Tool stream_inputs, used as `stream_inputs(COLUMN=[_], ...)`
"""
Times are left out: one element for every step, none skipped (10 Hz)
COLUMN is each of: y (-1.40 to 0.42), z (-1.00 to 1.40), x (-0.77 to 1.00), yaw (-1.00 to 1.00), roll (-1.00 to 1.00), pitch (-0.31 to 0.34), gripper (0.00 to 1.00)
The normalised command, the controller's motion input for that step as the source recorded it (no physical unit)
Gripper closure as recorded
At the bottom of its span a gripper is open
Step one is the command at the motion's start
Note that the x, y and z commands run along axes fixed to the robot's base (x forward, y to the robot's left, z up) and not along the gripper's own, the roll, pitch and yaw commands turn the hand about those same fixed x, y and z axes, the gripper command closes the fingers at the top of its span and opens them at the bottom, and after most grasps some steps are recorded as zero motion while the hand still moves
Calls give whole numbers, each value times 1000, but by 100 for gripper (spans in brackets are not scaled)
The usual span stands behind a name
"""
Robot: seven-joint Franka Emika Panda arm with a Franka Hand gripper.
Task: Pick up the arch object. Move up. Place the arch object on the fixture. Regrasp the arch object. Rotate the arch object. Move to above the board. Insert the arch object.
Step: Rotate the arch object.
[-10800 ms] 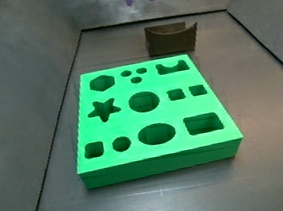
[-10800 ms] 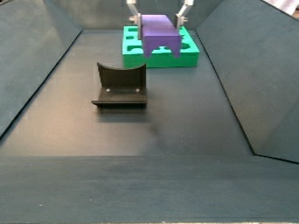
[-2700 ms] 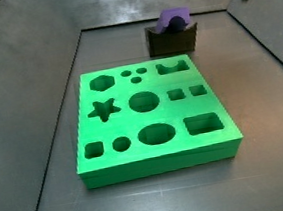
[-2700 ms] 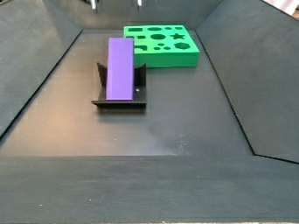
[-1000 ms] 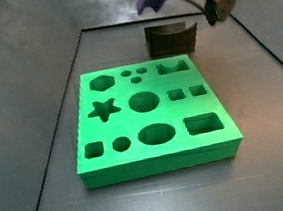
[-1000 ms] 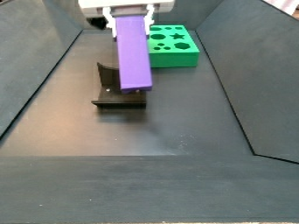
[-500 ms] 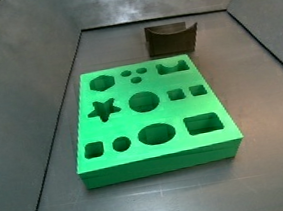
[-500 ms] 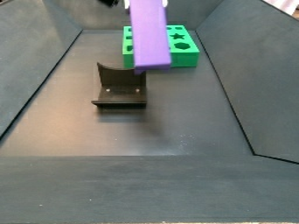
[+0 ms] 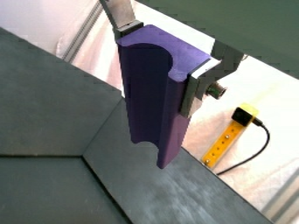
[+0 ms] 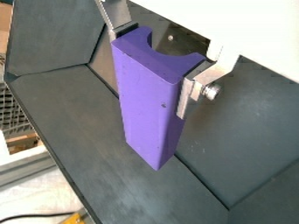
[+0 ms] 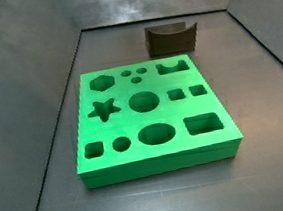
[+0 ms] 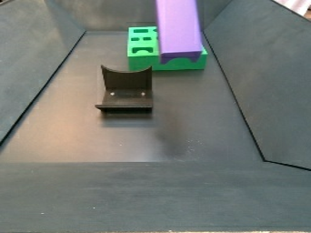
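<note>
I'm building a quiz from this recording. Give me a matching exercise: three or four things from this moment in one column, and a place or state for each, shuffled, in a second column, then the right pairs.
Things:
1. arch object
2. fixture
3. board
4. gripper

Places or states:
A. lies flat on the floor, all its shaped holes unfilled
B. stands on the floor with nothing in its dip
C. shut on the purple piece, up in the air
D. held on end, off the floor, as both wrist views show

Pairs: 1-D, 2-B, 3-A, 4-C
</note>
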Motion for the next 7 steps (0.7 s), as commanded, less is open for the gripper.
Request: stream_inputs(y=[69, 50, 41, 36, 35, 32, 0], z=[120, 74, 60, 52, 48, 45, 0], x=[-913, -767, -620, -505, -395, -283, 0], yaw=[-91, -77, -69, -64, -61, -57, -1000], roll=[-153, -154, -152, -155, -154, -159, -990], pitch=[-23, -26, -26, -32, -36, -44, -96], gripper=[100, 100, 100, 100, 100, 100, 100])
